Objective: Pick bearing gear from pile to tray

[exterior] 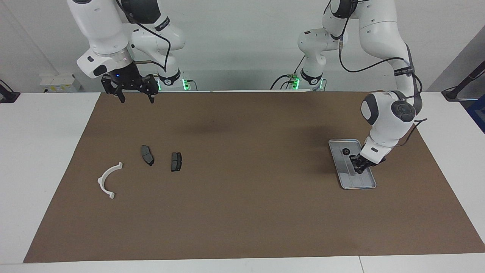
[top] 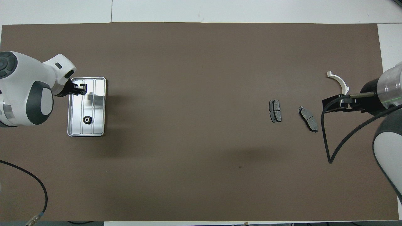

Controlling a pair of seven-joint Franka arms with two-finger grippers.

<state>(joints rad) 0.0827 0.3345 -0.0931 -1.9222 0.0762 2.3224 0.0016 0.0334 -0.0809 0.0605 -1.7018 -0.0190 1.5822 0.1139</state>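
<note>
The silver tray (exterior: 360, 184) lies on the brown mat toward the left arm's end; it also shows in the overhead view (top: 97, 125). One tiny black round piece (exterior: 346, 151) (top: 87, 119) lies in the tray's half nearer the robots. My left gripper (exterior: 358, 166) (top: 81, 88) is down low over the tray's farther half. The pile lies toward the right arm's end: a white arc bracket (exterior: 109, 180) (top: 339, 82) and two dark grey pads (exterior: 147, 154) (exterior: 176, 161) (top: 308, 118) (top: 275, 110). My right gripper (exterior: 135, 96) (top: 333, 103) waits raised and open, empty.
The brown mat (exterior: 242, 212) covers most of the white table. A black cable (top: 326, 141) loops from the right arm's wrist. The right gripper hangs over the mat, about midway between its long edges.
</note>
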